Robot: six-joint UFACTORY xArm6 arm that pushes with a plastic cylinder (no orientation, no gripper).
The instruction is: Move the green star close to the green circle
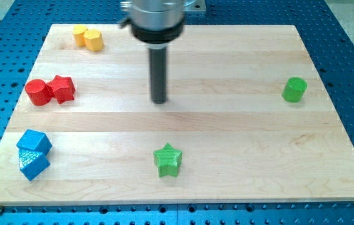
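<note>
surface: pale wooden board [227, 131] | surround: blue perforated table [352, 37]

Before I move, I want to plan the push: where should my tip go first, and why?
Probably swing my tip down to the view's lower left of the green star, without touching it. The tip now sits above the star, near the board's middle, while the green circle lies far toward the view's upper right. A push from the star's lower-left side would drive it that way.
</note>
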